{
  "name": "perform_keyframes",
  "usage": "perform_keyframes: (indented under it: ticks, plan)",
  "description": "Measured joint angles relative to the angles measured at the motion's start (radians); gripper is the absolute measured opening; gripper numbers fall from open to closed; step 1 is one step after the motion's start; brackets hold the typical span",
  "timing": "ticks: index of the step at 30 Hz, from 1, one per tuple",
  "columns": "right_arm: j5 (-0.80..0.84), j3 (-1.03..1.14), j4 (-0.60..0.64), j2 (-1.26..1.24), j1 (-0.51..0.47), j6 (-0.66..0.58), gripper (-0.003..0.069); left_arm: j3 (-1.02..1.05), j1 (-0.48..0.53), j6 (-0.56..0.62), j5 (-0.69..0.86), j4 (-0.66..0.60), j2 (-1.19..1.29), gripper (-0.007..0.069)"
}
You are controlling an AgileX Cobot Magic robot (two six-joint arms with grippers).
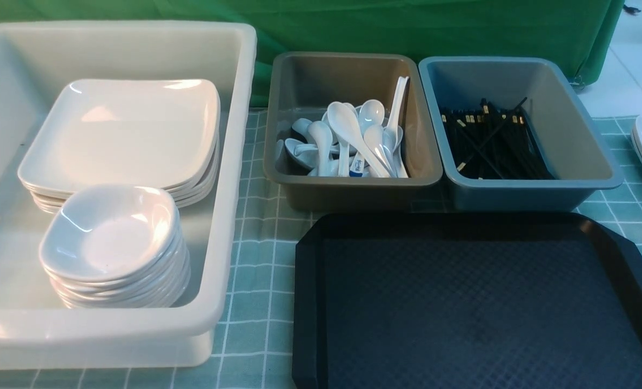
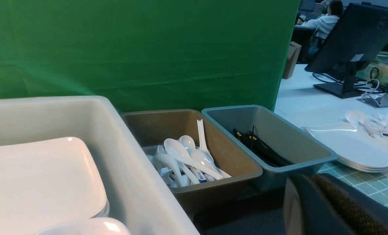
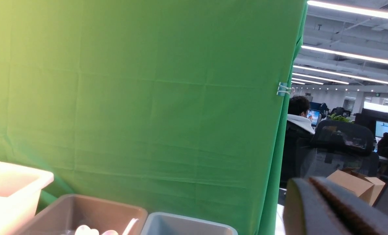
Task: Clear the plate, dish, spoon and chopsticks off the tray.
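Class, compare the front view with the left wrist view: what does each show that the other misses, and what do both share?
Only the front view shows the big black rectangular plastic tray whole and bare, and the full stack of small rounded white dishes. Only the left wrist view shows loose spoons beyond the tubs. Both share the large white tub, the brown tub of white spoons and the grey-blue tub of black chopsticks.

No text could be read anywhere; a spoon [image 1: 357, 165] in the brown tub [image 1: 299, 183] bore a small blue-and-white label, too blurred to make out.
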Motion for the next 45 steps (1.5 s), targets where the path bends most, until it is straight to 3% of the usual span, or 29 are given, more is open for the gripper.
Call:
perform_keyframes:
  ticks: [11, 19, 23, 25, 33, 45]
  plan:
    - [0.000, 0.000, 0.000, 0.000, 0.000, 0.000, 0.0076, 0.006, 0.000, 0.001, 0.033, -0.003, -0.001, 0.0008]
    - [0.000, 0.000, 0.000, 0.000, 0.000, 0.000, 0.0087, 0.037, 0.000, 0.017, -0.023, 0.074, -0.002, 0.0010]
    - [0.000, 0.000, 0.000, 0.000, 0.000, 0.000, 0.0095, 0.165, 0.033, -0.115, -0.153, 0.278, -0.043, 0.0010]
    - [0.000, 0.000, 0.000, 0.000, 0.000, 0.000, 0.0102, 0.323, 0.099, -0.225, -0.249, 0.372, -0.118, 0.0011]
    - [0.000, 0.000, 0.000, 0.000, 0.000, 0.000, 0.0124, 0.658, 0.225, -0.254, -0.335, 0.407, -0.283, 0.0011]
    - [0.000, 0.000, 0.000, 0.000, 0.000, 0.000, 0.0143, 0.665, 0.218, -0.256, -0.315, 0.414, -0.286, 0.0013]
